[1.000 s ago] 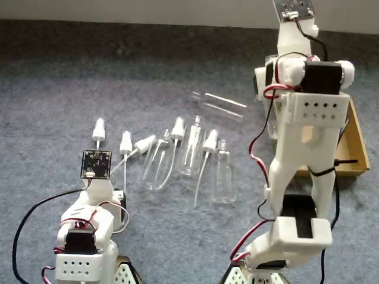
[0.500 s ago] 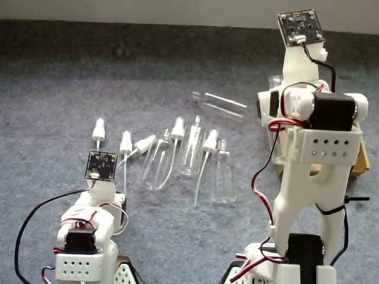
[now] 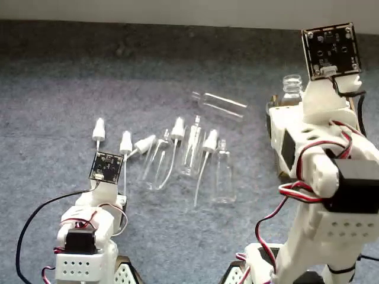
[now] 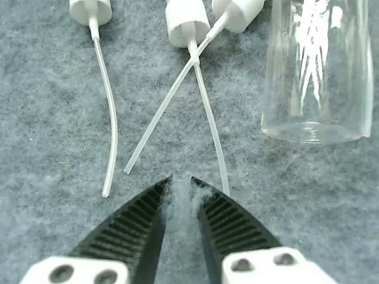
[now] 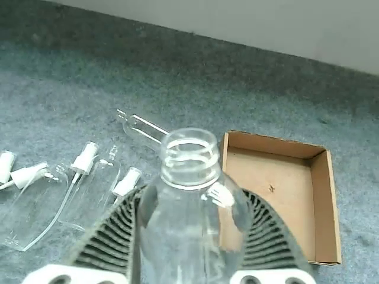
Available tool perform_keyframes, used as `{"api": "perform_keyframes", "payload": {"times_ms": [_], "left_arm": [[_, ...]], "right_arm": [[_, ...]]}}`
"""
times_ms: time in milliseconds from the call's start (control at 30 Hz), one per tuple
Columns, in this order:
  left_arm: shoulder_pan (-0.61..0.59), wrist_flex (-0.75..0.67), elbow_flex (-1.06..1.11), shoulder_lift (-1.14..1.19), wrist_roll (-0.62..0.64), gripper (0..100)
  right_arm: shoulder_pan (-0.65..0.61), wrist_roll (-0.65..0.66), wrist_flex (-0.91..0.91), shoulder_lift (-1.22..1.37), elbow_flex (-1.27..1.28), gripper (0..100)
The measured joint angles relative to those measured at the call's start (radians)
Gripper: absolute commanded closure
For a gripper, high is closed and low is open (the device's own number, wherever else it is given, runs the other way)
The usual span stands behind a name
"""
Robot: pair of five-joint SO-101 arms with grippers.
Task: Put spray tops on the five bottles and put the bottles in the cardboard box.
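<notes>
The right fingers (image 5: 106, 236) are clenched round an open-necked bottle (image 5: 188, 171), carried upright at the upper right of the high view; neck up, I'd say, so a top can go straight in. At centre right of the right wrist view the box (image 5: 269, 171) lies flat, mouth up, close by for the drop-off later. Down at lower left of the high view the left fingers (image 4: 133, 228) stand a sliver apart, grasping nothing; their tips are low over the surface (image 4: 53, 136), right beside the dip tubes of three tops (image 4: 188, 23); a pick-up looks to be the plan. Mid-frame in the high view the other bottles (image 3: 222, 177) lie on their sides among more tops, with one more on its side a little higher; whether any top is seated is hard to tell.
</notes>
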Motion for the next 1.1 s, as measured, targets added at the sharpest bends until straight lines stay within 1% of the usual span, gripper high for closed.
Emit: {"api": "perform_keyframes", "payload": {"times_ms": [233, 533, 700, 900, 967, 1100], "left_arm": [[0.000, 0.000, 0.000, 0.000, -0.005, 99], [0.000, 0.000, 0.000, 0.000, -0.008, 99], [0.000, 0.000, 0.000, 0.000, -0.031, 99], [0.000, 0.000, 0.000, 0.000, -0.224, 99], [0.000, 0.000, 0.000, 0.000, -0.256, 99], [0.000, 0.000, 0.000, 0.000, -0.272, 99]], "right_arm": [[0.000, 0.000, 0.000, -0.114, 0.023, 93.3], [0.000, 0.000, -0.012, -0.362, 0.338, 93.3], [0.000, 0.000, -0.181, -0.502, 0.606, 93.3], [0.000, -0.003, -0.476, -0.684, 1.054, 93.3], [0.000, -0.003, -0.586, -0.755, 1.203, 93.3], [0.000, -0.003, -0.779, -0.895, 1.471, 93.3]]}}
